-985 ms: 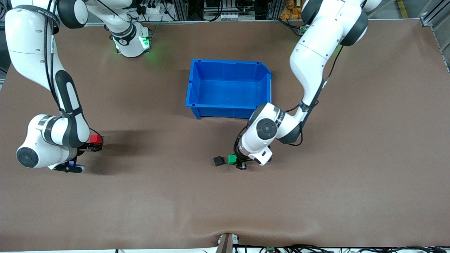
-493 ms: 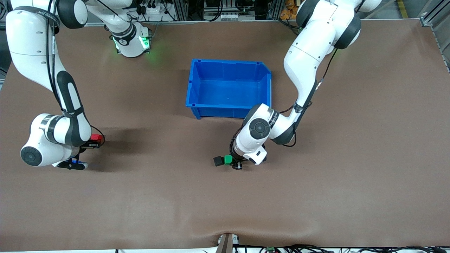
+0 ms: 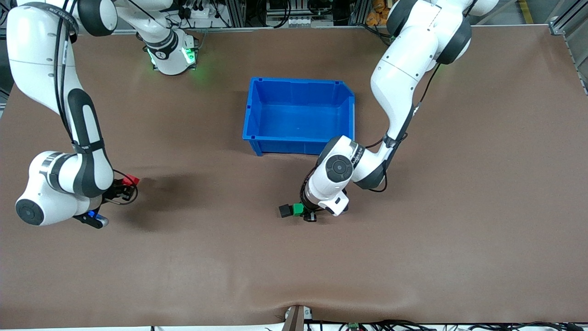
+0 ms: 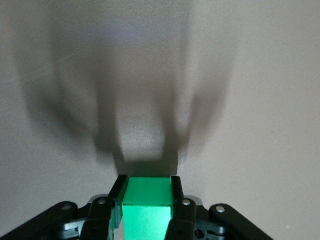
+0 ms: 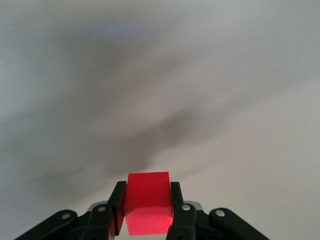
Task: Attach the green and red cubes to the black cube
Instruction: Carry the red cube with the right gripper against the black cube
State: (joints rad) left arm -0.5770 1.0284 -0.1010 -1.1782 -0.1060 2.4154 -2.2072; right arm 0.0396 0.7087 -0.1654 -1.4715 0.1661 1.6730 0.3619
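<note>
The black cube (image 3: 285,210) rests on the brown table, nearer to the front camera than the blue bin. The green cube (image 3: 298,209) (image 4: 147,207) sits pressed against the side of the black cube that faces the left arm's end. My left gripper (image 3: 307,213) (image 4: 147,184) is shut on the green cube, low at the table. The black cube does not show in the left wrist view. Toward the right arm's end, my right gripper (image 3: 125,186) (image 5: 147,192) is shut on the red cube (image 3: 133,179) (image 5: 148,202), tilted and just off the table.
An empty blue bin (image 3: 294,146) stands mid-table, farther from the front camera than the black cube. The left arm's wrist hangs close to the bin's near corner. Brown table stretches between the red cube and the black cube.
The left gripper slid the green cube up against the black cube, then held still. The right gripper shut on the red cube and raised it slightly, tilting it.
</note>
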